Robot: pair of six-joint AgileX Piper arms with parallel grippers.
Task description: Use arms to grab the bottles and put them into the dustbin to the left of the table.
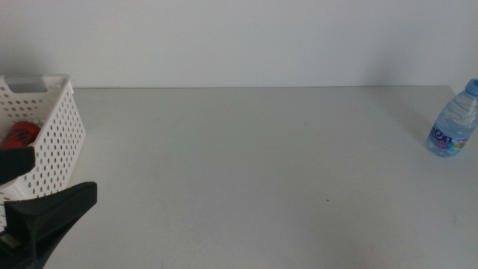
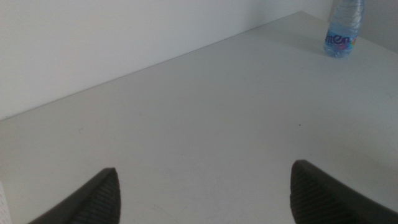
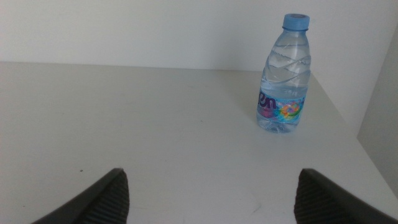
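Observation:
A small clear water bottle with a blue cap stands upright at the table's far right edge. It also shows in the left wrist view as the bottle, far off, and in the right wrist view as the bottle, upright and some way ahead of the jaws. The white perforated dustbin sits at the far left with a red can lying inside. My left gripper hangs open and empty beside the dustbin's front. My right gripper is open and empty, and it is outside the middle view.
A plain white wall runs behind the table's far edge. A wide bare stretch of grey tabletop lies between the dustbin and the water bottle. The bottle stands close to the table's right edge and back corner.

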